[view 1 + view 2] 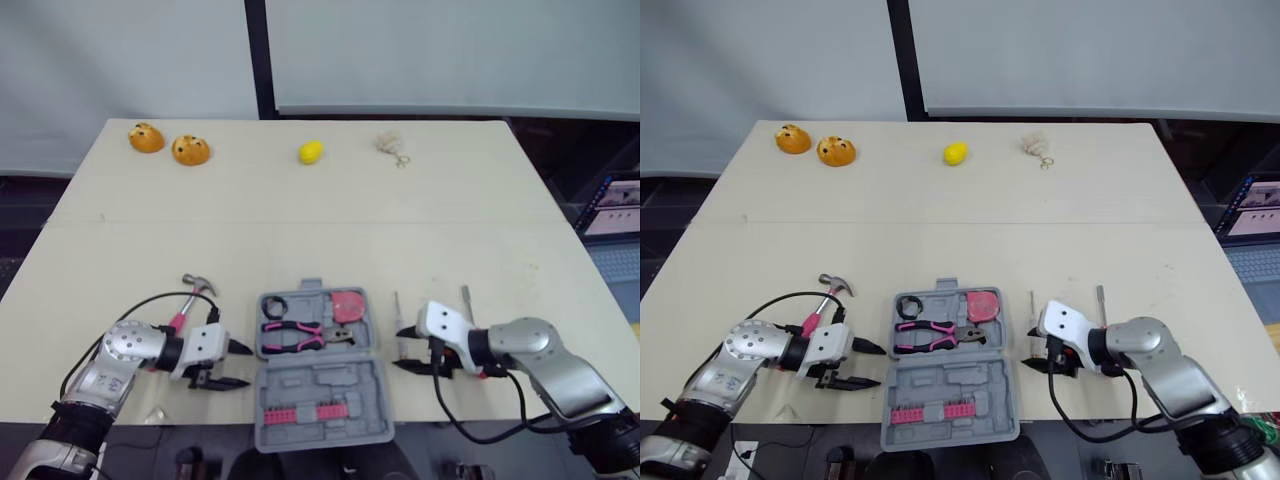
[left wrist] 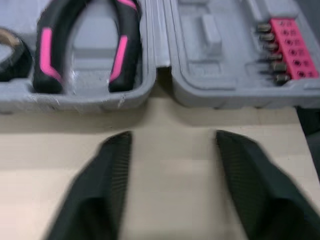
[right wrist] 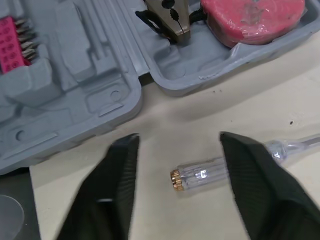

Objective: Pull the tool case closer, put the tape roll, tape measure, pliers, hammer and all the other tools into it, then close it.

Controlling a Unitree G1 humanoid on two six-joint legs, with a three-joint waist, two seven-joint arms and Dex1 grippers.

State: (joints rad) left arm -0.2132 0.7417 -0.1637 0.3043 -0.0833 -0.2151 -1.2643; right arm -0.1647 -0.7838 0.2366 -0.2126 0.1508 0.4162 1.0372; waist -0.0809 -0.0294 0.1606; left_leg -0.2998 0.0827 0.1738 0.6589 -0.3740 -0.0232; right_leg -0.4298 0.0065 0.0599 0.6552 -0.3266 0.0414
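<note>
Tabletop (image 1: 300,240): open tool case (image 1: 322,388) between spread jaws; screwdriver (image 3: 206,173) under right; hammer (image 1: 199,286) beside left; lemon (image 1: 311,152) far.

Even, soft light; blurred wrist-view foregrounds.

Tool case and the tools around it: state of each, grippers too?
tool case: open, flat on table
pliers: in case
tape measure: in case
tape roll: in case
hammer: on table, outside case
screwdriver: on table, outside case
left gripper: open, empty
right gripper: open, straddling screwdriver
</note>
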